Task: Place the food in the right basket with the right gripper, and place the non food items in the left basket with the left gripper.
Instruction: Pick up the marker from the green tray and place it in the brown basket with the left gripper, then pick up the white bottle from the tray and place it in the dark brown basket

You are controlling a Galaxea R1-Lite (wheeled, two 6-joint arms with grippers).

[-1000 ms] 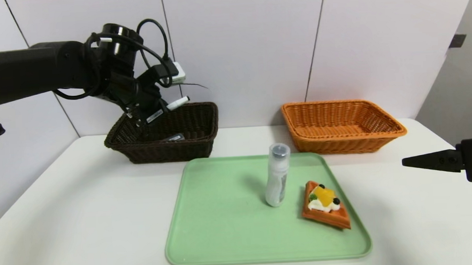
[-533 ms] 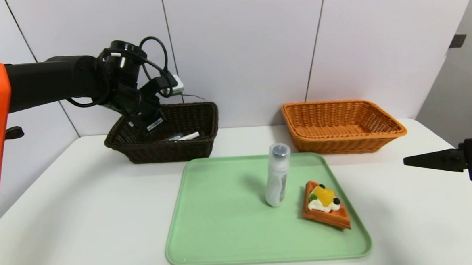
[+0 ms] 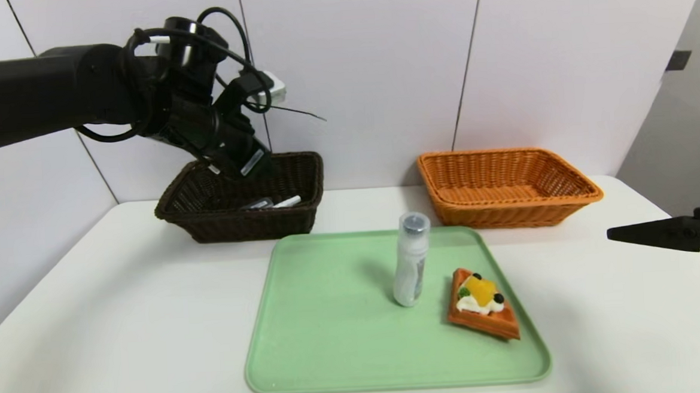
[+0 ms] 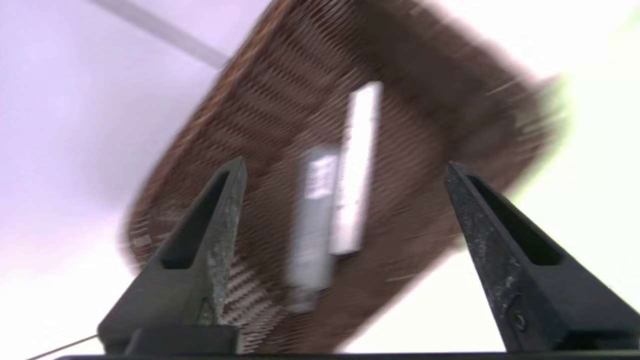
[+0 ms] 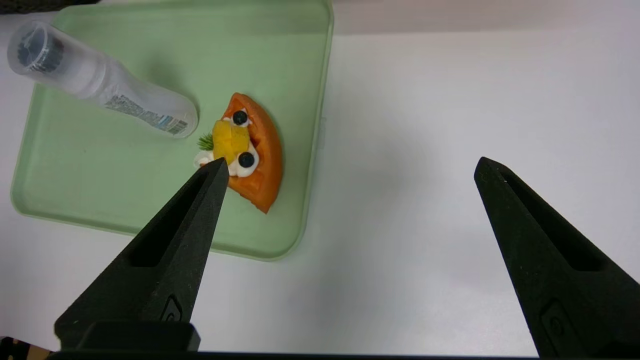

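Overhead, left pincer [image 4: 345, 167] wide apart and empty above the dark basket [image 3: 294, 214]; right pincer [image 5: 350, 167] wide, idle.

Left wrist view is motion-blurred, so the two pale items in the dark brown basket [image 4: 400, 110] are probably a white marker [image 4: 356, 165] and a grey stick [image 4: 312, 225], labels unreadable; right gripper [image 3: 618, 233] body is cut off by the head view's edge.

White tabletop [image 3: 123, 328] against a pale panelled wall [image 3: 367, 70] with thin dark seams, grey wall section [image 3: 681, 119] at far right.
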